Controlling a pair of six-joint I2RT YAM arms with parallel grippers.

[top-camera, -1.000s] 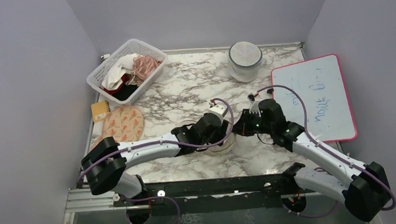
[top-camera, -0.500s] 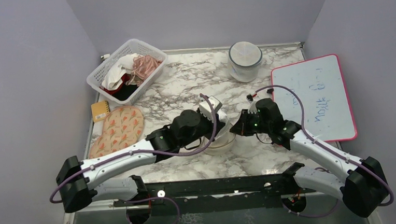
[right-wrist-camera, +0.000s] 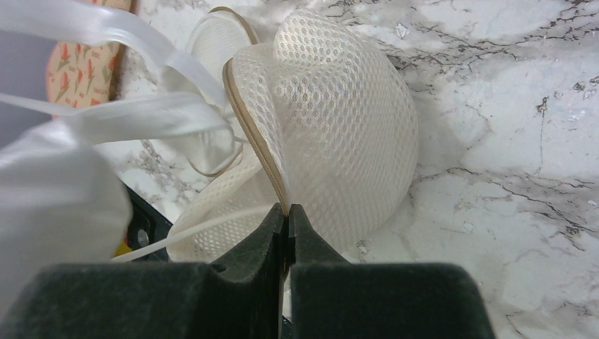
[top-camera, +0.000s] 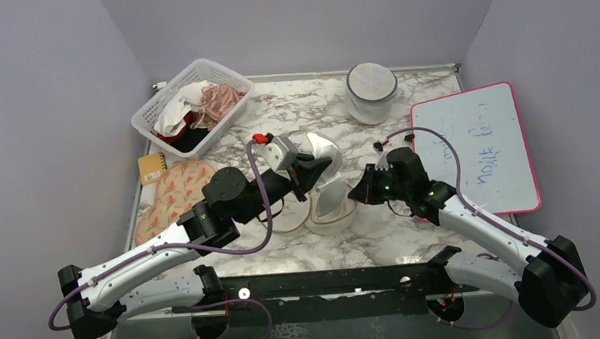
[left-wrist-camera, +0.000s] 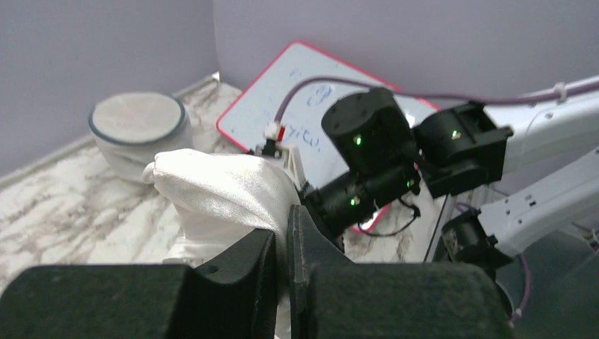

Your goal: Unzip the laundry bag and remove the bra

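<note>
The laundry bag (top-camera: 333, 215), a cream mesh pod, lies open at the table's middle; it also shows in the right wrist view (right-wrist-camera: 339, 120). My right gripper (top-camera: 355, 194) is shut on its tan zip rim (right-wrist-camera: 258, 145), jaws pinched tight in the right wrist view (right-wrist-camera: 288, 212). My left gripper (top-camera: 305, 169) is shut on the bra (top-camera: 324, 168), a pale satin garment held up above the bag with its lower part still trailing into the opening. In the left wrist view the bra (left-wrist-camera: 219, 191) bulges out above my closed fingers (left-wrist-camera: 288, 226). Its straps (right-wrist-camera: 127, 35) stretch across the right wrist view.
A white basket (top-camera: 145, 112) of white, red, black and pink clothes stands at the back left. A greyish-white pod (top-camera: 372, 93) sits at the back. A pink-rimmed whiteboard (top-camera: 476, 147) lies right. Orange patterned pads (top-camera: 184, 188) and a yellow card (top-camera: 151, 167) lie left.
My left gripper has risen, pulling the bra up out of the bag. My right gripper has stayed put on the rim.
</note>
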